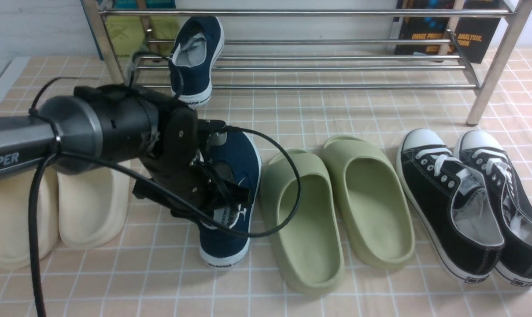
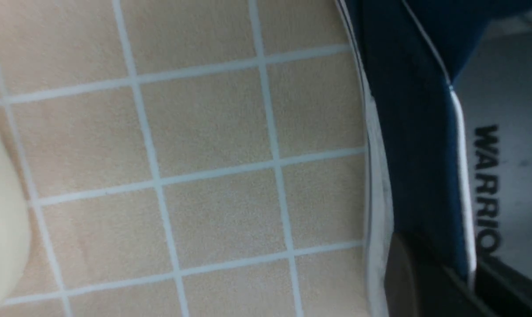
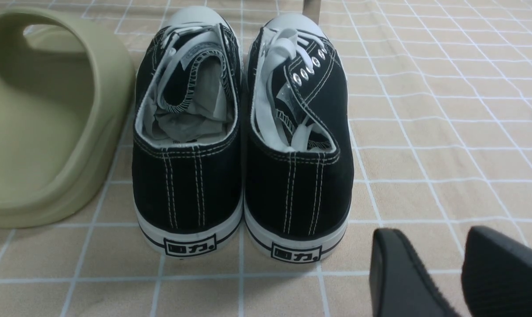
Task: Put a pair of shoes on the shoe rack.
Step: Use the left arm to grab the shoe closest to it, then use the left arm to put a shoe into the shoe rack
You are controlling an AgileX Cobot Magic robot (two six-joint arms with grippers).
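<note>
One navy-blue slip-on shoe (image 1: 195, 61) lies on the low bars of the steel shoe rack (image 1: 336, 68), toe pointing away, near the rack's left end. The other navy shoe (image 1: 239, 158) stands on the tiled floor in front of it. My left gripper (image 1: 217, 193) reaches down onto this shoe's left side. In the left wrist view its fingers (image 2: 407, 281) straddle the shoe's side wall (image 2: 407, 132), one outside and one on the grey insole, shut on it. My right gripper (image 3: 433, 237) hovers open and empty in front of the black sneakers, to their right.
Green slides (image 1: 336, 207) lie right of the navy shoe, and black lace-up sneakers (image 1: 468, 198) at the far right. Cream slides (image 1: 90, 207) sit under my left arm. Books (image 1: 446, 31) lean behind the rack. The rack's right leg (image 1: 490, 75) stands near the sneakers.
</note>
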